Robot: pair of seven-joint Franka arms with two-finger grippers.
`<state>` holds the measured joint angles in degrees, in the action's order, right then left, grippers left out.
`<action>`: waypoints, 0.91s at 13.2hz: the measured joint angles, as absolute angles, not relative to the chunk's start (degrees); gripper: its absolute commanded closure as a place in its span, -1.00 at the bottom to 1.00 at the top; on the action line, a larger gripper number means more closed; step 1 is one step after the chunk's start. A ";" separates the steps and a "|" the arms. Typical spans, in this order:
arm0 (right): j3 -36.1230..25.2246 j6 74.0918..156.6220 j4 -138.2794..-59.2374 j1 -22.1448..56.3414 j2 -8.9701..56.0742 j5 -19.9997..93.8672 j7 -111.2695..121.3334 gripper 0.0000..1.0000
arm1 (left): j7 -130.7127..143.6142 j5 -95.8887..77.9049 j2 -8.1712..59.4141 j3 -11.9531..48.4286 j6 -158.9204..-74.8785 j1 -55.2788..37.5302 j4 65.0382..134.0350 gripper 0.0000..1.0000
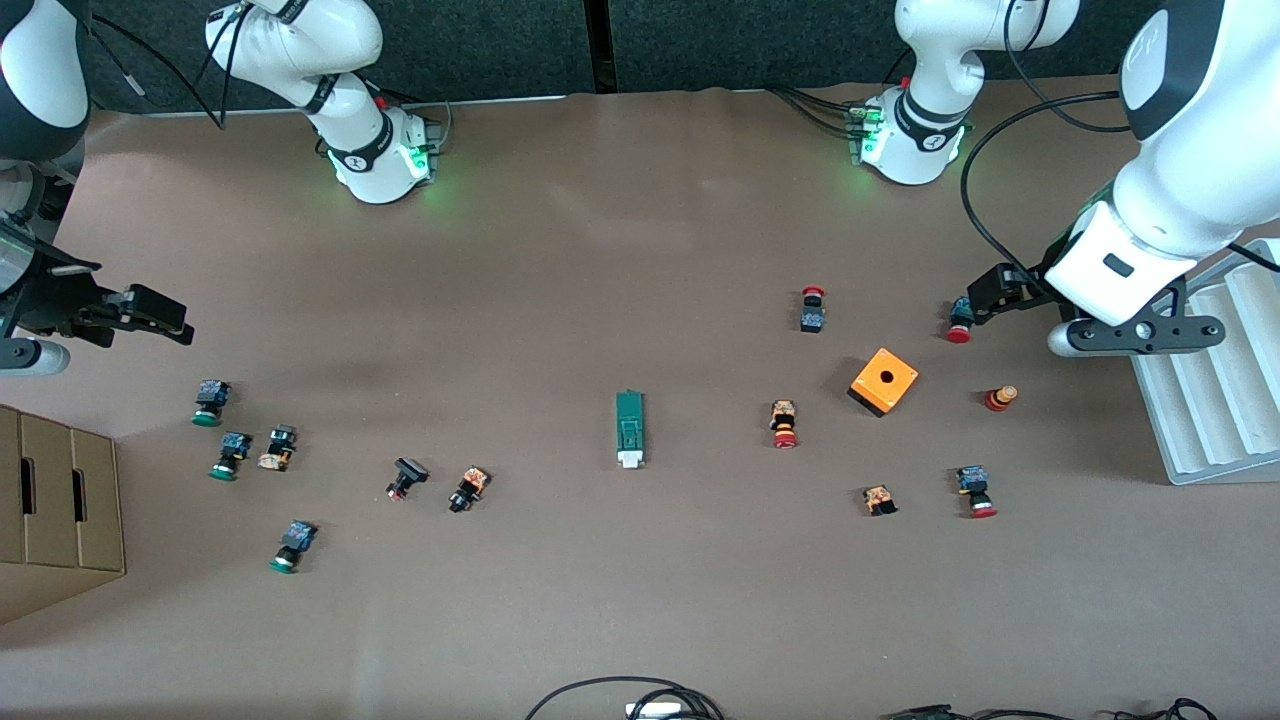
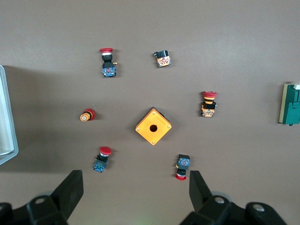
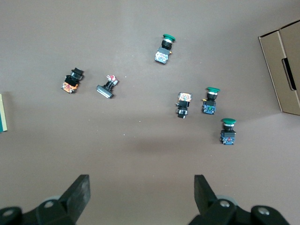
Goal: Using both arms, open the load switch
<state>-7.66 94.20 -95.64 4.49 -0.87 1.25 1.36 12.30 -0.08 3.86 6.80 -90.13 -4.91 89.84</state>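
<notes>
Brown table [image 1: 600, 250], dark wall panels [image 1: 500, 45]; load switch [image 1: 629, 428] mid-table; left tool [image 2: 133, 187], right tool [image 3: 140, 190] wide open, empty.

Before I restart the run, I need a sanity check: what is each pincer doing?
Left pincer: open, empty, up over the red push buttons.
Right pincer: open, empty, up over the green push buttons.

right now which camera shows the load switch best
The front view: the whole load switch lies on the table with its white end nearer the camera. Both wrist views catch only a cut-off long side at the frame edge.
</notes>
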 measured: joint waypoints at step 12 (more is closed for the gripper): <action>-7.66 95.49 -95.64 4.48 -0.82 1.25 1.36 -1.00 | 12.30 -0.11 3.86 6.79 -90.09 -4.94 89.84 -1.00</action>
<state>-7.66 95.49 -95.64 4.48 -0.82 1.25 1.36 12.30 -0.11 3.86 6.79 -90.09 -4.94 89.84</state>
